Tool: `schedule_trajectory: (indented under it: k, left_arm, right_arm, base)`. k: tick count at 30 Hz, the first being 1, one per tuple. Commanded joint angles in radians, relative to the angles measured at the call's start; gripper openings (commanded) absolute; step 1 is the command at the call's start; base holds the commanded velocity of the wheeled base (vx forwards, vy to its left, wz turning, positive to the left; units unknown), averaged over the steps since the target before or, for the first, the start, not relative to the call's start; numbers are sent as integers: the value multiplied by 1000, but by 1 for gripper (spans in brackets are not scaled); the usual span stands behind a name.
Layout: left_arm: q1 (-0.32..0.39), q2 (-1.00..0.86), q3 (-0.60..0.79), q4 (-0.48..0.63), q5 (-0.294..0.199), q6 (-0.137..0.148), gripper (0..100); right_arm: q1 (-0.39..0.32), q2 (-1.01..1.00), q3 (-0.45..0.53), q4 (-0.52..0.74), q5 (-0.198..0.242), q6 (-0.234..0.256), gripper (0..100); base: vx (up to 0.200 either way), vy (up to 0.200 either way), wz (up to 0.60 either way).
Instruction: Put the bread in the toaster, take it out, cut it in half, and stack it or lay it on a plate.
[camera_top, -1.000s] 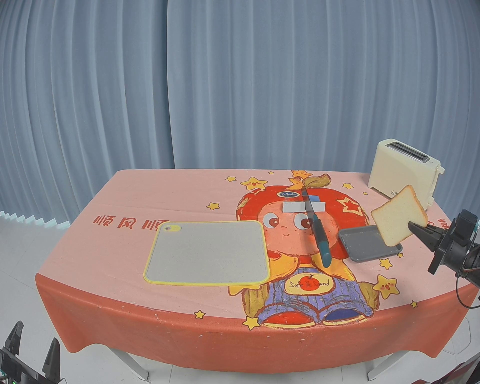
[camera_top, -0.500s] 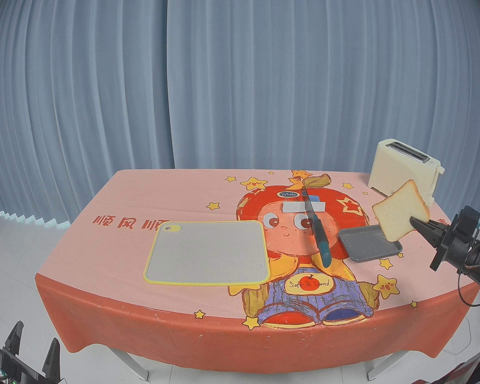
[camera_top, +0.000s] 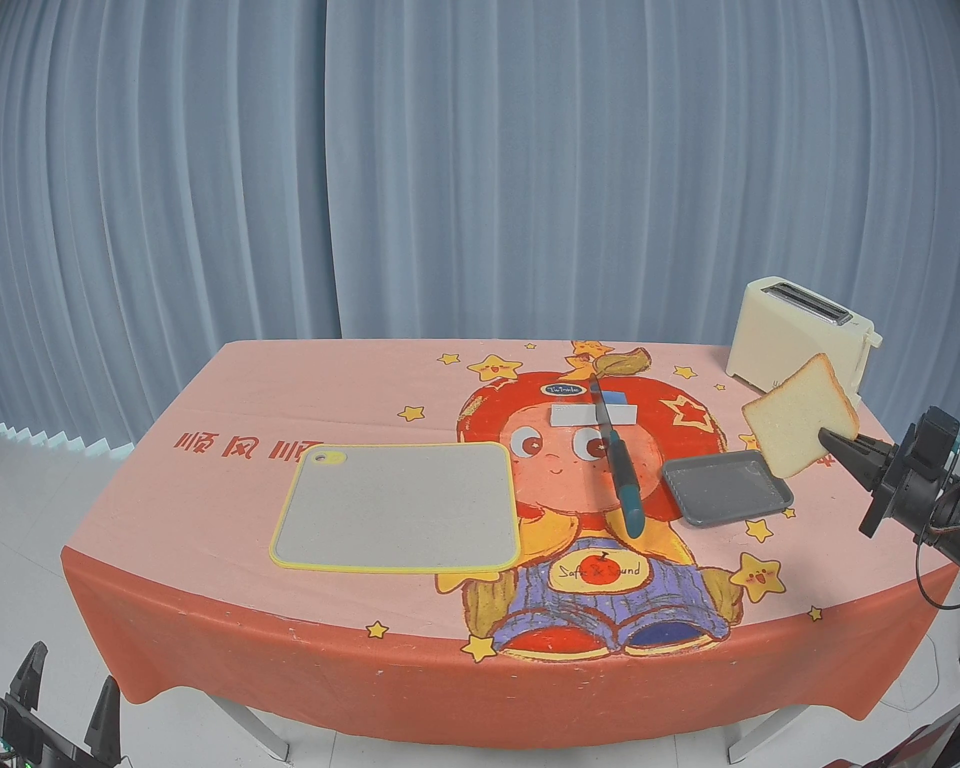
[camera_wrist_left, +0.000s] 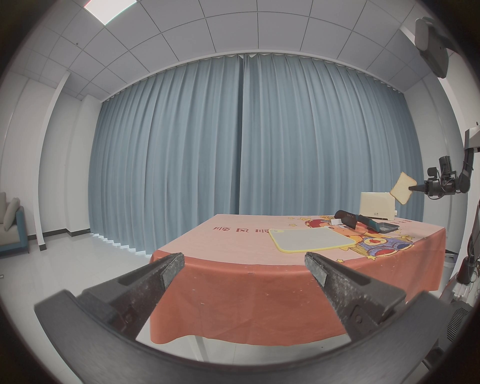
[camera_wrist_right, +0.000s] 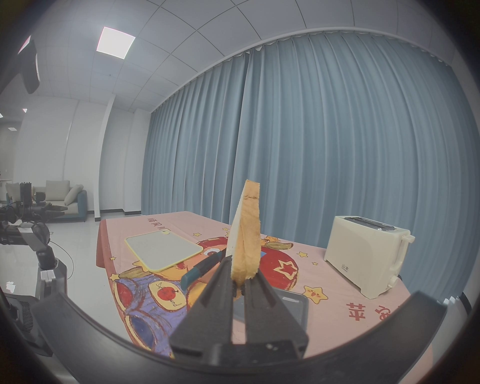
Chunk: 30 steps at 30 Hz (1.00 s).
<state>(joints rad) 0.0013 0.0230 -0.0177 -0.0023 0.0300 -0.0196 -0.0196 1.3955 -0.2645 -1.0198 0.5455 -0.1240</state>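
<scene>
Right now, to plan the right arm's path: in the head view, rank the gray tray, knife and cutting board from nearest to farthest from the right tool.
1. Gray tray, right side, just beside the right tool holding the bread.
2. Knife, centre.
3. Cutting board, left side.

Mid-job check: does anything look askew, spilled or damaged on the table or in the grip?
Nothing is spilled or damaged. The only oddity is that the square white bread slice is pinched by one edge alone in the right tool. It hangs tilted in the air near the cream boxy toaster.
</scene>
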Motion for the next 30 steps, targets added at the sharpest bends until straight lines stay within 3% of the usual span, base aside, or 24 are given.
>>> schedule_trajectory:
  k: [1,30]
  left_arm:
    - [0,2,18,1,-1,0,100]
    - [0,2,18,-1,-1,-2,100]
  right_arm:
    - [1,3,-1,0,1,0,0]
    - [4,5,-6,0,-3,-5,0]
  base:
    - [0,-200,0]
    - [0,-200,0]
